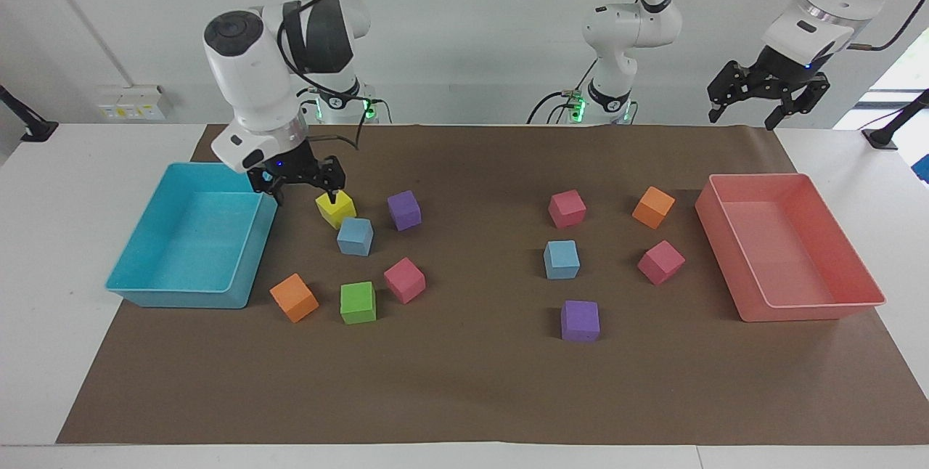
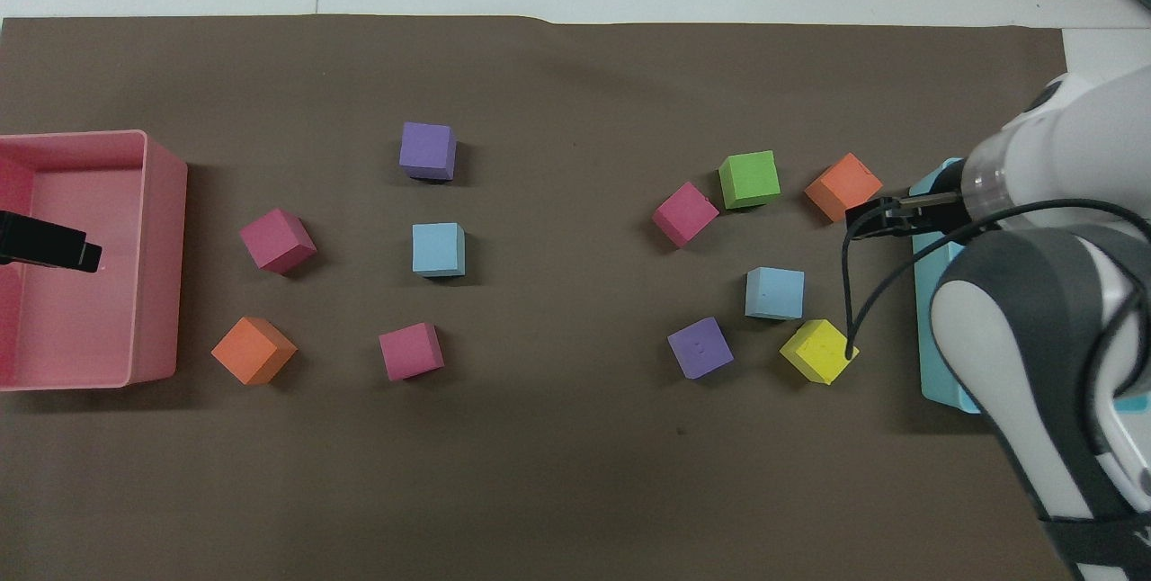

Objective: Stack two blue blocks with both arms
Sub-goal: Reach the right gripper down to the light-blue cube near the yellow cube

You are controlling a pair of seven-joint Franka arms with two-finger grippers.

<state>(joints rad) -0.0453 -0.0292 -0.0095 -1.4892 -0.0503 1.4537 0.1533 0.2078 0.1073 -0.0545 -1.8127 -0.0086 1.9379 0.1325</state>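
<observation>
The right pincer (image 1: 305, 194) hangs high over the table (image 1: 472, 396). Its fingers are spread apart and point down, and it holds nothing. Clock directions here are read on the facing view. The pincer is over the gap between the teal tray (image 1: 189, 296), at its 8 o'clock, and the yellow cube (image 1: 335, 209), at its 4 o'clock. One fingertip lines up with the yellow cube's top edge, but it is well above the cube and does not touch it.

The first blue block (image 1: 355, 236) lies flat on the table at 5 o'clock from the yellow cube, just beside it. It is a cube, so it has no long axis. Its sides are turned slightly off the table's edges. A purple cube (image 1: 404, 209) is at its 2 o'clock and a green cube (image 1: 358, 302) at its 6 o'clock, both apart from it.

The second blue block (image 1: 562, 259) lies well apart at 3 o'clock from the first, toward the left arm's end. It is flat and nearly square to the table's edges. A pink cube (image 1: 567, 208) is at its 12 o'clock and an orange cube (image 1: 653, 207) at its 2 o'clock. The blocks are not yet stacked.

The left pincer (image 1: 762, 107) waits high over the pink tray (image 1: 813, 309), fingers apart and empty.
</observation>
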